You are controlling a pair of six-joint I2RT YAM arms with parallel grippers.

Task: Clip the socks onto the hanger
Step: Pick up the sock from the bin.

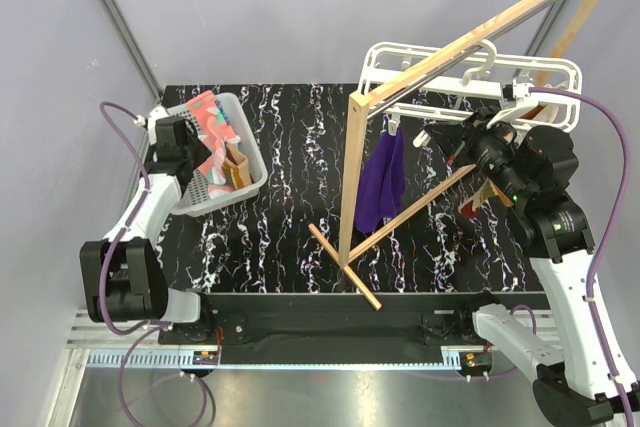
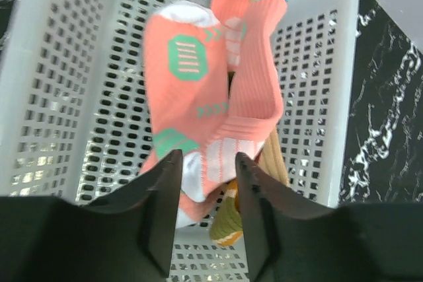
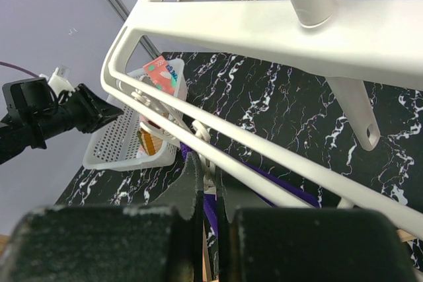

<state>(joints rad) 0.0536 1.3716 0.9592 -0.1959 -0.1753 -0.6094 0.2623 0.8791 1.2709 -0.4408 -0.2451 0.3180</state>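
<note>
The socks lie in a white perforated basket (image 1: 250,162) at the left. A pink sock with green patches (image 2: 205,97) lies on top, and a tan sock with an olive toe (image 2: 231,219) lies under it. My left gripper (image 2: 206,186) is open above the basket, its jaws over the socks; it also shows in the top view (image 1: 210,162). The white hanger (image 1: 470,72) hangs from the wooden rail at the right. My right gripper (image 3: 207,163) is shut on one of its small white clips (image 3: 211,171) below the double bars (image 3: 264,156).
The light wooden rail stand (image 1: 352,187) stands mid-table, with its foot (image 1: 345,267) near the front edge. A purple cloth (image 1: 380,182) hangs from a hanger clip beside the post. An orange-brown cloth (image 1: 470,209) hangs under the right arm. Purple cables run by both arms.
</note>
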